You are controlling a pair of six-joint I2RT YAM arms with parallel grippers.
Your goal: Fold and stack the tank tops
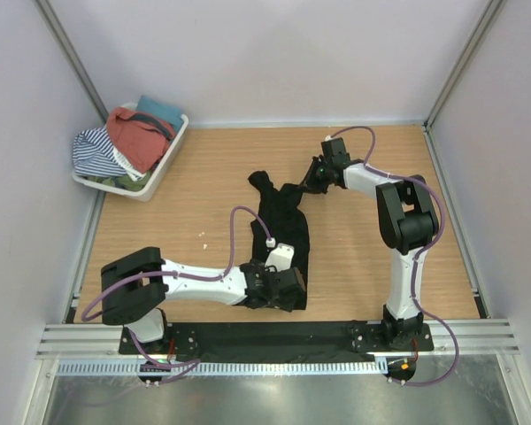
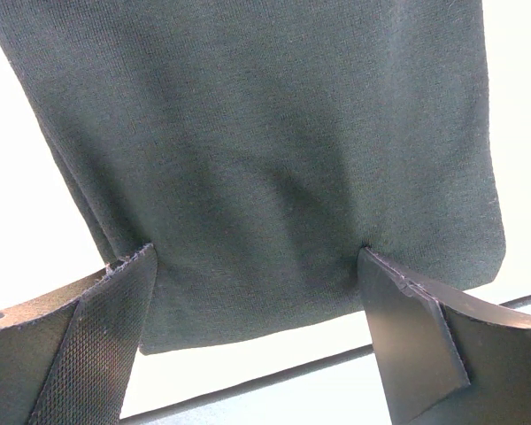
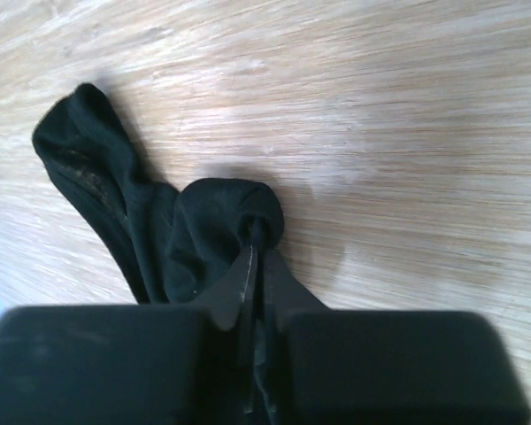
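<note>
The black tank top [image 1: 283, 226] lies lengthwise on the wooden table, straps at the far end. My right gripper [image 1: 308, 184] is shut on one strap; in the right wrist view the jaws [image 3: 257, 243] pinch the bunched strap [image 3: 208, 226] just above the wood, and the other strap [image 3: 88, 150] lies free to the left. My left gripper [image 1: 283, 288] is at the near hem. In the left wrist view it [image 2: 257, 301] is open, its fingers [image 2: 106, 310] wide apart with the black cloth [image 2: 265, 150] and its hem edge spanning between them. A rust-red top [image 1: 137, 135] with dark edging lies in the basket.
A white basket [image 1: 159, 173] stands at the far left corner, holding striped and teal cloth besides the rust-red one. White walls close the table on three sides. A black rail [image 1: 274, 335] runs along the near edge by the arm bases.
</note>
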